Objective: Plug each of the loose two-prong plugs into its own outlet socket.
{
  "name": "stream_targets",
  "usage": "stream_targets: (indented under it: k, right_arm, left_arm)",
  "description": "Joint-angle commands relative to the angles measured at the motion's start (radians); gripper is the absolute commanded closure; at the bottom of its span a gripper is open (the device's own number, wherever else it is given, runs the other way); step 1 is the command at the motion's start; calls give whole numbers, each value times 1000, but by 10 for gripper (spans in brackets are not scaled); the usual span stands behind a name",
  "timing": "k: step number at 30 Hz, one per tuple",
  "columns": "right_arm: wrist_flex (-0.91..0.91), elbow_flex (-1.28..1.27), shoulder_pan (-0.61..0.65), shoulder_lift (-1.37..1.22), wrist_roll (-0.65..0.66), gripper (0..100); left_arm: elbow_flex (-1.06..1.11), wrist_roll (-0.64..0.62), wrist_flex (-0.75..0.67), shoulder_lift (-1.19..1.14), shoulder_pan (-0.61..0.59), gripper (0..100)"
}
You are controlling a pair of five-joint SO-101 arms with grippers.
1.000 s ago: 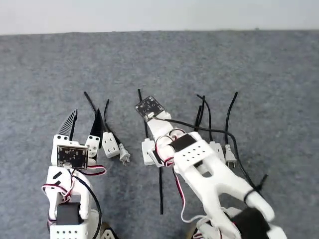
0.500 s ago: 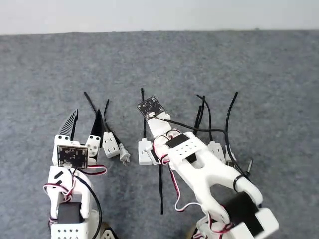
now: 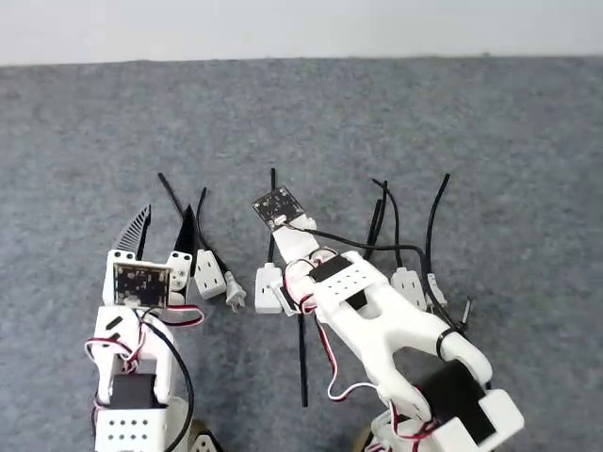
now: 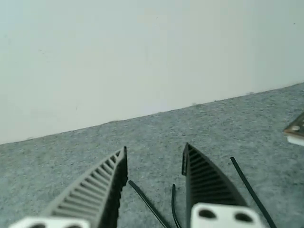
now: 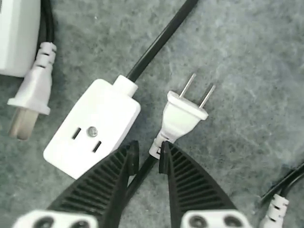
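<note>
Looking down from the high view, you get the whole layout on the grey surface [image 3: 490,122]. The left gripper [image 3: 165,215] sits near left with its fingers spread wide. Just to its right lie a second socket [image 3: 209,273] and a second plug [image 3: 236,299], side by side and not joined. A third socket [image 3: 408,287] lies on the right, among loose black cords [image 3: 386,221].

The right wrist view adds the close detail under the right arm. The right gripper [image 5: 148,148] is drawn narrow, and its ribbed black fingers [image 5: 114,178] stand slightly apart at the cord end of a white two-prong plug [image 5: 183,114], right at the strain relief. The plug lies flat with its two bare metal prongs pointing away from the gripper. It is just beside a white outlet socket [image 5: 92,128] but not inserted. The socket lies face up, showing two slots and a centre screw, and a black cord leaves its far end.

The left wrist view looks out between the open fingers, over thin cord ends on the surface, to a pale wall [image 4: 142,57].
</note>
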State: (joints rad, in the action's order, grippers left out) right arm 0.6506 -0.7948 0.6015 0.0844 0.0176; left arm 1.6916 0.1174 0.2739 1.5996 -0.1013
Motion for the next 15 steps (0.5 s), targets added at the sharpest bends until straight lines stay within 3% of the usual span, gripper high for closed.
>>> stream_targets:
  k: [1,15]
  right_arm:
    - [41,72,-24,-8,-8,915]
    - [48,74,-79,-8,-11,914]
  left_arm:
    - [-50,11,-38,-75,0,820]
    - [-64,14,-38,-104,20,821]
